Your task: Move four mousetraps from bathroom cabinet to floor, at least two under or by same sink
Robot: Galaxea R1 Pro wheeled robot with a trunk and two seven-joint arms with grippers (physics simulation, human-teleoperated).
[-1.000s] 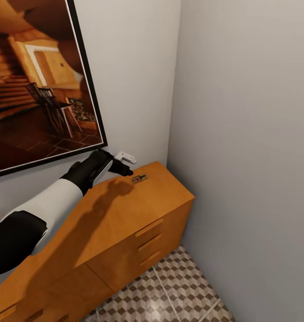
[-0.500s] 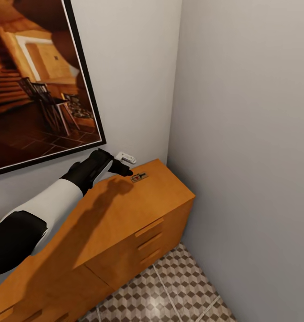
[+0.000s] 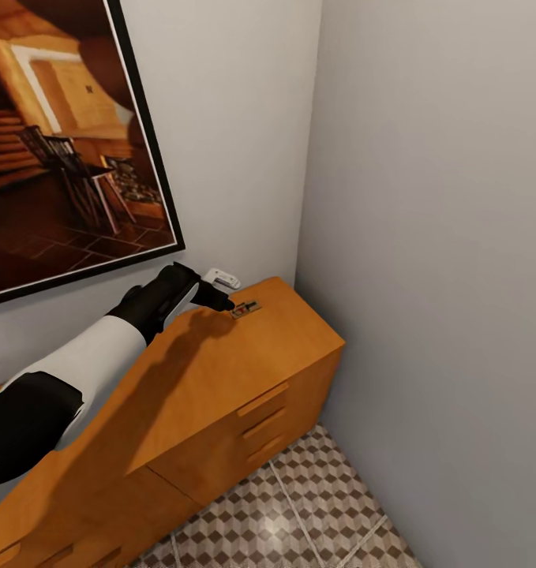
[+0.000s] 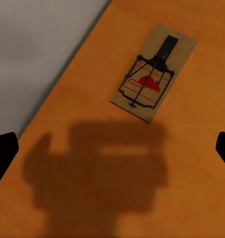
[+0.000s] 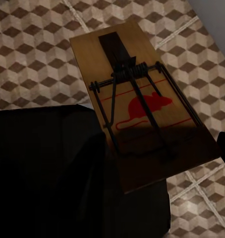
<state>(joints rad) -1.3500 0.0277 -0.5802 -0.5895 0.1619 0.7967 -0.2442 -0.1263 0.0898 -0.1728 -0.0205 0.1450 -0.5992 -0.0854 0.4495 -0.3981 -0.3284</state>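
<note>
— What do we see changed since a second ago?

— The whole head view has slid a little: the framed picture (image 3: 70, 150) in the upper left sits higher and further left, so our camera moved. Against the cabinet (image 3: 220, 379), though, our left gripper (image 3: 220, 300) has closed in on the mousetrap (image 3: 245, 308); a clear strip of orange top lay between them before, and now the dark fingertips are just beside the trap's near end.

— Is it gripping yet?

— No. In the left wrist view the two black fingertips (image 4: 3, 153) stand wide apart at the frame's side edges, spread and holding nothing, and the trap (image 4: 153, 73) lies flat on the wood in the upper right, well ahead of them.

— And our right gripper?

— In the right wrist view a second mousetrap (image 5: 142, 106) fills the middle of the frame, tilted over the cube-patterned bathroom floor (image 5: 33, 59), its lower end over the black finger (image 5: 52, 163). We take it as clamped on that trap.

— How much room do we have?

— The first trap lies near the cabinet's far end, close to the back edge where the top meets the pale wall (image 3: 236, 118). The small white piece in front of that wall is part of our own left wrist. The side wall at right meets the cabinet's far corner. Floor shows at the bottom centre of the head view.
</note>
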